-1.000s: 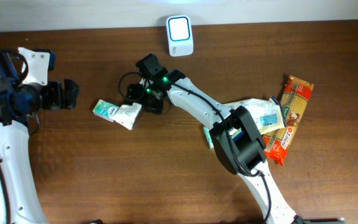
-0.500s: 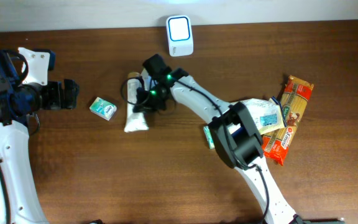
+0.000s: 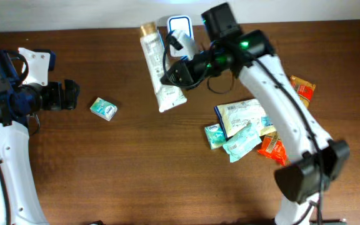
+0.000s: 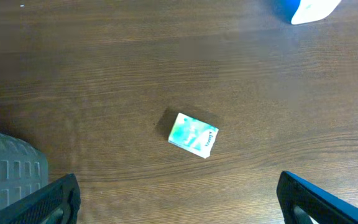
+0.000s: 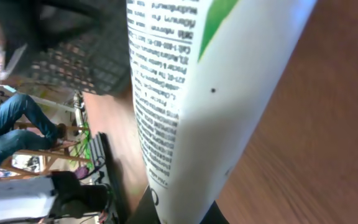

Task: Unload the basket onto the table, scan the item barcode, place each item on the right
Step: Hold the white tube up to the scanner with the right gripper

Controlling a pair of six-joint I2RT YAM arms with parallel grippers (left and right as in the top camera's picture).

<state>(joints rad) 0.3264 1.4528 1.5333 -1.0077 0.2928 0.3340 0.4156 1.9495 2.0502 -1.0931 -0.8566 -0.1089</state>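
Your right gripper (image 3: 172, 76) is clamping the white tube (image 3: 155, 56) near its crimped end, beside the scanner (image 3: 181, 26) at the tabletop's far edge. Your left gripper (image 3: 74, 95) is hanging open. Gripped off-centre, the tube may be twisting its barcode away.

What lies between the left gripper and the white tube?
Only a small green box, nearer the left gripper than the tube, in the overhead view.

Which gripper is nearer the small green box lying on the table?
Left. The left gripper sits just left of the small green box, apart; the right gripper holds the tube farther right.
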